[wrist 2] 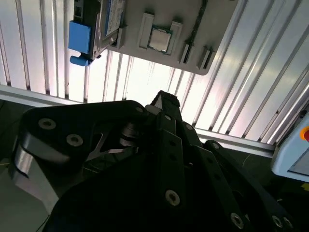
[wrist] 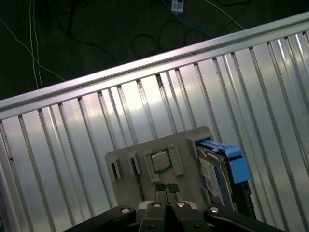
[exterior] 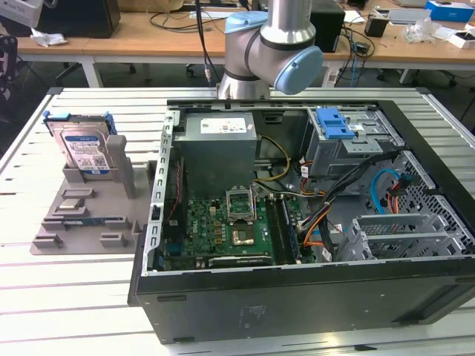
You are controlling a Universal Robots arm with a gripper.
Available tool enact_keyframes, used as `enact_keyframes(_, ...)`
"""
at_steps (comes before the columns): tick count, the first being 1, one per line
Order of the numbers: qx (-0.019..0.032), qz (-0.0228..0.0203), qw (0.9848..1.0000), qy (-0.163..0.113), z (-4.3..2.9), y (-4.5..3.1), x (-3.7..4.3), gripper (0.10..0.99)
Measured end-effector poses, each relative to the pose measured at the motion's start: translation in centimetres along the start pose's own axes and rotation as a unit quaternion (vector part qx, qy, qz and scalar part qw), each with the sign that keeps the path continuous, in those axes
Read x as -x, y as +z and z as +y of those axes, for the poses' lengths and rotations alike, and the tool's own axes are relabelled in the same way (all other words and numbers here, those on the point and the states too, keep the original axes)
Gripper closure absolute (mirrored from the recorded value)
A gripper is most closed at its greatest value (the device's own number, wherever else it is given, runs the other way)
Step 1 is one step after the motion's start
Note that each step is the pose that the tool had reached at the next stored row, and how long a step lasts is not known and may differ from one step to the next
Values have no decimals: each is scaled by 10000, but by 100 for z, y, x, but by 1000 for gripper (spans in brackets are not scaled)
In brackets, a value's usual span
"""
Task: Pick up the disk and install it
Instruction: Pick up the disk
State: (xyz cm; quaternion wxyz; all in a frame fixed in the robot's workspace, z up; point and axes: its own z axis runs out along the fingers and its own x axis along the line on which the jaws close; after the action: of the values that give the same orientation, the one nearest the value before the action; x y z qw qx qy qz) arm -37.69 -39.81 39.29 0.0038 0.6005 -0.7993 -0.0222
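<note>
The disk point(exterior: 87, 152) stands upright in a slot of a grey holder point(exterior: 82, 219) at the exterior view's left, its blue-and-white label facing the camera and blue rails along its sides. In both wrist views I look down on the disk point(wrist: 218, 169) point(wrist 2: 108, 19) from well above, on edge at one end of the holder point(wrist: 145, 152). My gripper point(wrist: 166, 187) hangs high over the holder with its two dark pads pressed together and nothing between them. In the second wrist view its black linkage and tip point(wrist 2: 161, 99) sit in front of the holder point(wrist 2: 186, 19).
An open computer case point(exterior: 159, 222) lies on the slatted aluminium table point(exterior: 74, 297), with a motherboard point(exterior: 223, 230) and a drive cage with a blue latch point(exterior: 334, 122) inside. A small square chip point(wrist: 159, 160) rests on the holder. Desks with cables stand behind.
</note>
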Motion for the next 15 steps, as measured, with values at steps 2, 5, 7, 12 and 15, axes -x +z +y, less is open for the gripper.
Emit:
enact_keyframes(2,1,4,10000,-89,0,0,0,980)
enact_keyframes(5,5,9,9997,-228,0,0,0,980)
enact_keyframes(7,7,15,9993,-364,0,0,0,980)
enact_keyframes(12,9,18,9990,-442,0,0,0,980)
enact_keyframes(15,9,18,9990,-444,0,0,0,980)
